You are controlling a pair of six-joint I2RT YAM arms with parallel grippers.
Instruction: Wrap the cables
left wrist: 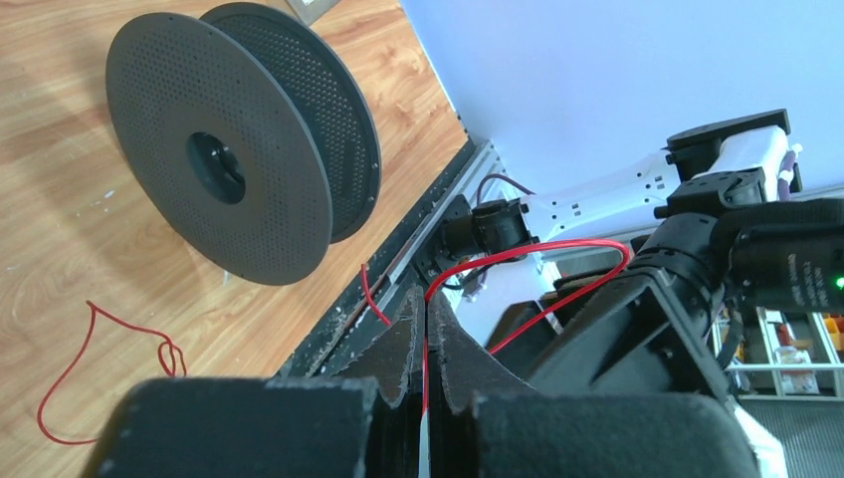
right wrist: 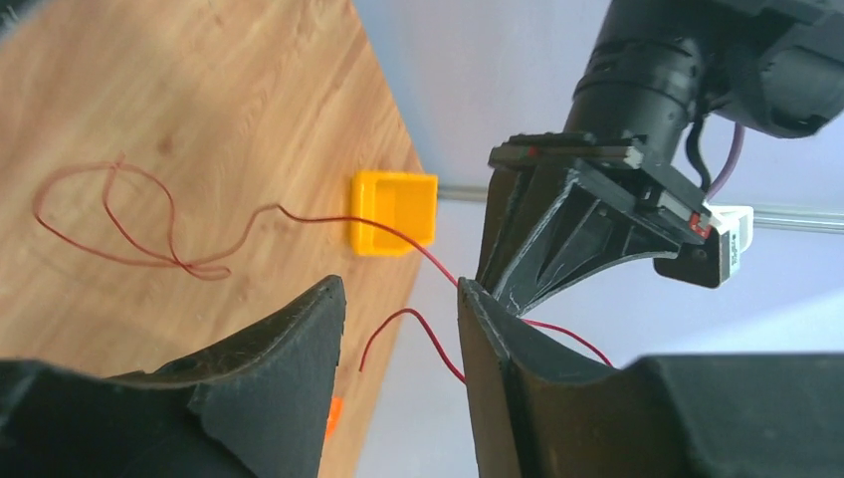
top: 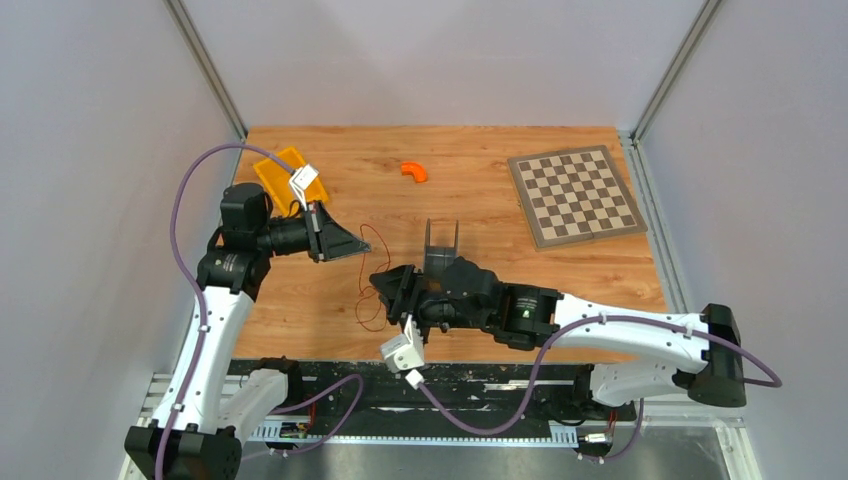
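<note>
Left gripper (left wrist: 425, 309): fingers pressed together, pinching the thin reddish-brown wire (right wrist: 194, 268). It hangs over the left half of the wooden table (top: 600, 270) and points toward the right edge.

Wire: from the pinch it runs down to loose loops lying flat on the table, toward the near edge, between the two grippers.

Right gripper (right wrist: 400, 291): fingers spread, gripping nothing. It faces the left gripper and is just beside it. A slack length of wire curls in the gap between its fingers; contact cannot be confirmed.

Black perforated plastic spool (left wrist: 224, 169): it stands on its rims just beyond the right gripper, toward the far edge. Its axis lies parallel to the near edge.

Judgement: winding requires carrying the wire rightward and toward the far edge to reach the spool. The right gripper is nearer the spool; the left gripper has the wire.
</note>
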